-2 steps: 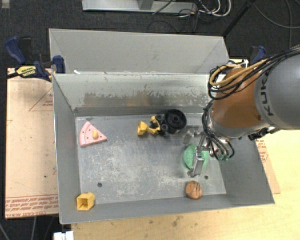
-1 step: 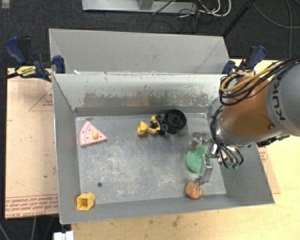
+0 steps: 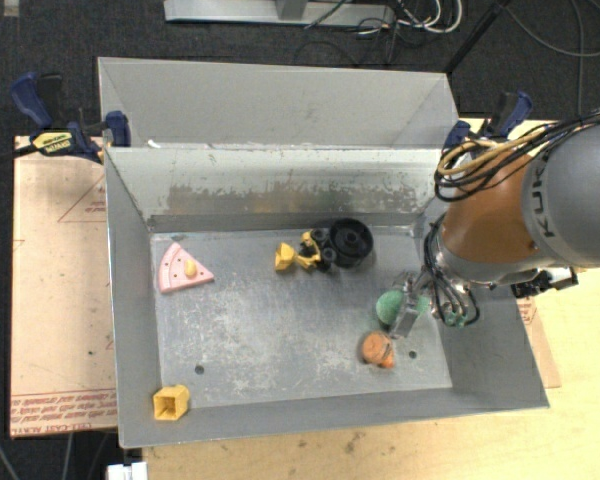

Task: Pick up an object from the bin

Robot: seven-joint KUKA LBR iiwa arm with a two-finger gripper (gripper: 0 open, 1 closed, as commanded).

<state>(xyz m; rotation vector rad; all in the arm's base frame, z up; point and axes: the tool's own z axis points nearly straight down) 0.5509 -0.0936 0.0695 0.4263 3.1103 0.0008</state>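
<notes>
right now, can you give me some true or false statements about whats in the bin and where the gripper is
1. The pink wedge lies in the left part of the bin. True.
2. The gripper is over the yellow block. False: the block sits at the bin's near left corner, while the gripper is at the right side, beside a green thing and just above an orange-brown ball.
3. The black round thing lies near the back wall, next to a yellow and black toy. True.
4. All the things lie in one heap in the middle. False: they are spread apart across the floor.
</notes>
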